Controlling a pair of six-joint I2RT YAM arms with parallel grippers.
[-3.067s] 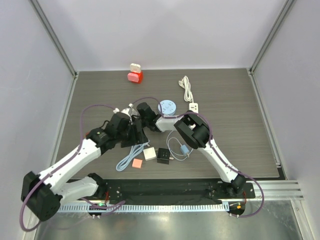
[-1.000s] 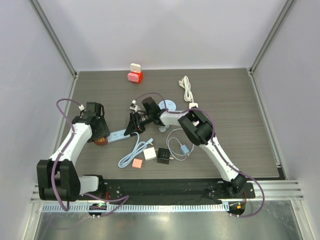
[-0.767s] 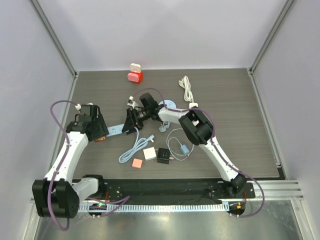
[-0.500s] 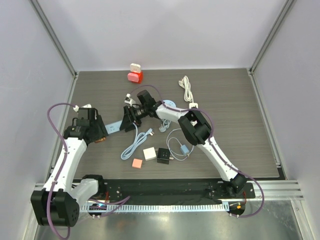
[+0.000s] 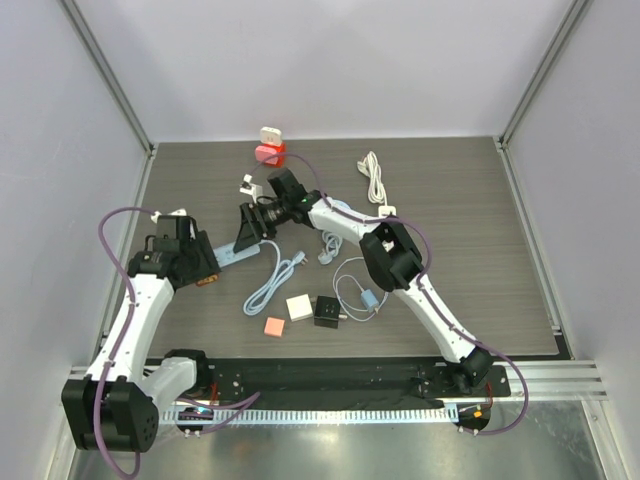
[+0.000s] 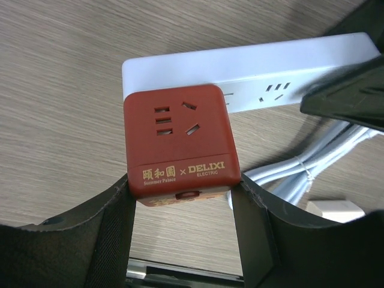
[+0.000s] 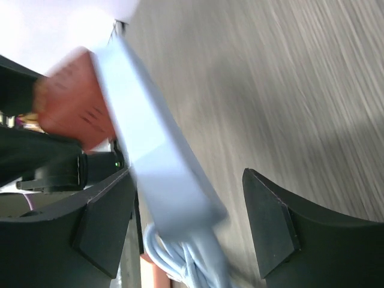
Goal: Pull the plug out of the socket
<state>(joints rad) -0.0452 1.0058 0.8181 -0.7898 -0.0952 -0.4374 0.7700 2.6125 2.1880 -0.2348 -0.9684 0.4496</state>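
The plug is a red cube adapter (image 6: 178, 140) with gold lettering, and my left gripper (image 6: 182, 191) is shut on its near end. It shows at the left of the table as the plug (image 5: 206, 277), under that left gripper (image 5: 193, 262). The socket is a pale blue power strip (image 6: 258, 69), whose left end the cube overlaps; I cannot tell whether the prongs are still in it. My right gripper (image 7: 187, 180) is open around the strip (image 7: 159, 150), which lies close to its left finger. From above, the right gripper (image 5: 248, 228) stands at the strip's (image 5: 232, 256) far end.
The strip's blue cable (image 5: 268, 290) loops toward the front. Near it lie a pink cube (image 5: 272, 326), a white cube (image 5: 299, 306), a black cube (image 5: 327, 311) and a small blue charger (image 5: 370, 298). A red-and-white cube (image 5: 270, 148) and a white cord (image 5: 375, 178) sit further back.
My right gripper has opened and swung back along the strip. The strip's cable has shifted back a little. The left gripper has closed on the red cube.
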